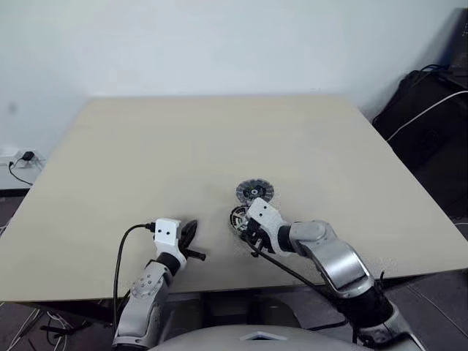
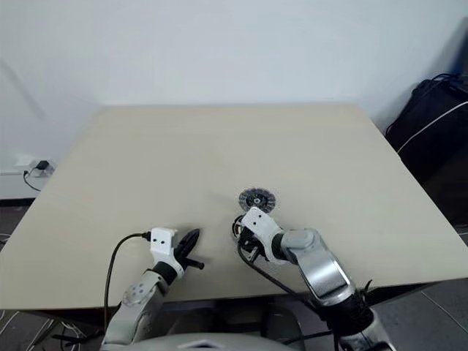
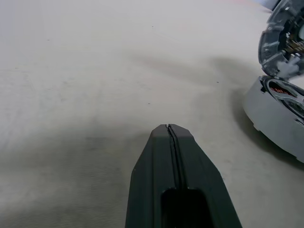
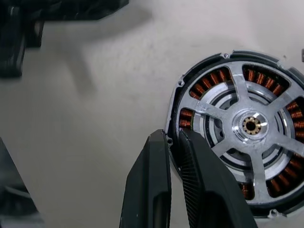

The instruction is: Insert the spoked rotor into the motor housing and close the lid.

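Observation:
The motor housing point(image 4: 228, 128) lies flat on the table near its front edge, with copper coils ringed inside a silver rim. A silver spoked rotor point(image 4: 250, 125) sits inside it, hub at the centre. My right gripper point(image 4: 173, 135) points down at the housing's near rim, shut on that rim with one finger outside and one inside; the head views show it at the housing point(image 1: 238, 218). A dark round disc with a silver centre point(image 1: 254, 191), seemingly the lid, stands raised at the housing's far edge. My left gripper point(image 1: 190, 231) rests shut and empty to the left of the housing.
The beige table point(image 1: 219, 146) stretches far ahead and to both sides. A black bag with a white cable point(image 1: 431, 110) stands on the floor beyond the right edge. A wall socket with a plug point(image 1: 22, 157) is at the far left.

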Robot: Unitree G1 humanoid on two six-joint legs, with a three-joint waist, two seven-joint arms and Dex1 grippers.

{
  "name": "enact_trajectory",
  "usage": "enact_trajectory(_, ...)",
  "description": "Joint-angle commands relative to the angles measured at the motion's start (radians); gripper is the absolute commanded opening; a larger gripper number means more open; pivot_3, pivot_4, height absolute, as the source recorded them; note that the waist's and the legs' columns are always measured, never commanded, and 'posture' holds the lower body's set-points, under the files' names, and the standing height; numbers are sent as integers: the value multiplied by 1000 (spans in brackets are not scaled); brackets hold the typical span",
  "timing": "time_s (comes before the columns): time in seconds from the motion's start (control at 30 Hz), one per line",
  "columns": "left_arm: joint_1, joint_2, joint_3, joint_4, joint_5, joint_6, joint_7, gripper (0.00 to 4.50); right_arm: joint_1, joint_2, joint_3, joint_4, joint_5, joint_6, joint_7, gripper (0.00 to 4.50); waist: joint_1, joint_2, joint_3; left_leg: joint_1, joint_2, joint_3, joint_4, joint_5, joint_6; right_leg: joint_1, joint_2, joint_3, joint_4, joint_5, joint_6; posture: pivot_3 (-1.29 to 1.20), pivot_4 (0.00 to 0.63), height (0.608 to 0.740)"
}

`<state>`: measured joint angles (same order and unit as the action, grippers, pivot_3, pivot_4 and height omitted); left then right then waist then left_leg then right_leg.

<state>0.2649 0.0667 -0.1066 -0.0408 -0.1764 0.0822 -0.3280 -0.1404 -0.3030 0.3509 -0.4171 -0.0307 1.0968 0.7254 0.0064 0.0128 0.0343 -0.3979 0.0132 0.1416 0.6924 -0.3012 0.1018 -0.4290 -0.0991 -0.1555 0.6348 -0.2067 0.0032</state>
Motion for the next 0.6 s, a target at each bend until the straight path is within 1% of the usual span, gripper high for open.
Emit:
enact_trajectory(0.03, -21, 0, -10, 3, 1, 2, -9, 0, -17, 30, -31, -43, 30, 19, -67, 55, -1, 0, 0, 0, 0, 0, 0, 0, 0, 0, 0, 0, 0, 0, 0, 0, 0, 740)
enact_trajectory(0.13, -33, 7, -9, 12, -1, 8, -14, 0, -25, 28, -13, -37, 65, 1, -70, 55, -2, 0, 0, 0, 0, 0, 0, 1, -2, 0, 0, 0, 0, 0, 0, 0, 0, 740)
enact_trajectory(0.17, -37, 9, -8, 15, -2, 8, -15, 0, -30, 25, -9, -38, 77, -6, -70, 773, -3, 0, 0, 0, 0, 0, 0, 2, -4, 0, 1, 0, 0, 0, 0, 0, 0, 740)
enact_trajectory(0.2, -39, 11, -6, 18, -3, 9, -16, 0, -38, 17, -3, -46, 88, -11, -66, 998, -3, 0, 0, 0, 0, 0, 0, 2, -4, 0, 1, 0, 0, 0, 0, 0, 0, 740)
enact_trajectory(0.3, -43, 14, -4, 22, -4, 10, -17, 0, -75, -30, 17, -68, 116, -26, -42, 1961, -5, 0, 0, 0, 0, 0, 0, 2, -3, 0, 1, 0, -1, 0, 0, 0, 0, 740)
enact_trajectory(0.4, -41, 15, -3, 24, -4, 9, -17, 0, -119, -108, 41, -87, 148, -57, 12, 1961, -6, 0, 0, 0, 0, 0, 0, 2, -3, 0, 1, 0, -2, 0, 1, 0, 0, 740)
enact_trajectory(0.47, -39, 14, -2, 26, -4, 7, -17, 0, -152, -174, 68, -91, 152, -116, 60, 1961, -5, 0, 0, 0, 0, 0, 0, 2, -3, 1, 1, 0, -2, 1, 1, 0, 0, 740)
enact_trajectory(0.53, -39, 12, 0, 28, -5, 5, -15, 0, -194, -289, 150, -71, 76, -290, 128, 1961, -5, 0, 0, 0, 0, 0, 0, 1, -1, 1, 1, -1, -3, 1, 1, 0, 0, 740)
enact_trajectory(0.6, -38, 10, 2, 28, -6, 3, -14, 0, -218, -363, 207, -44, 21, -414, 165, 1961, -5, -1, 0, 0, 0, 0, 0, 1, -1, 1, 1, -1, -4, 1, 2, 0, 0, 740)
